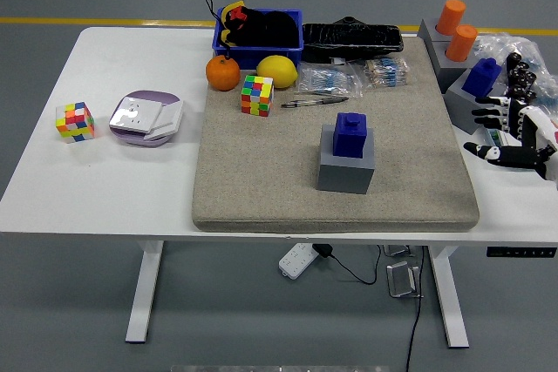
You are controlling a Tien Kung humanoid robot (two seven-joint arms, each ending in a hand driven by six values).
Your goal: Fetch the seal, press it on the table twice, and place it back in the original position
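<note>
Right hand [513, 128], fingers spread and holding nothing, hovers at the table's [131, 189] three-o'clock edge. From it, the blue seal [352, 134] stands upright on its grey block [346, 168] toward nine o'clock, mid-mat [261, 180]. No left hand shows, so the right is nearer.

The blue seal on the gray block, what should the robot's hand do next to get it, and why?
Probably reach the right hand leftward over the mat toward the blue seal. The seal sits untouched on its gray block mid-mat, while the hand is open and empty at the table's right edge, well away from it.
</note>
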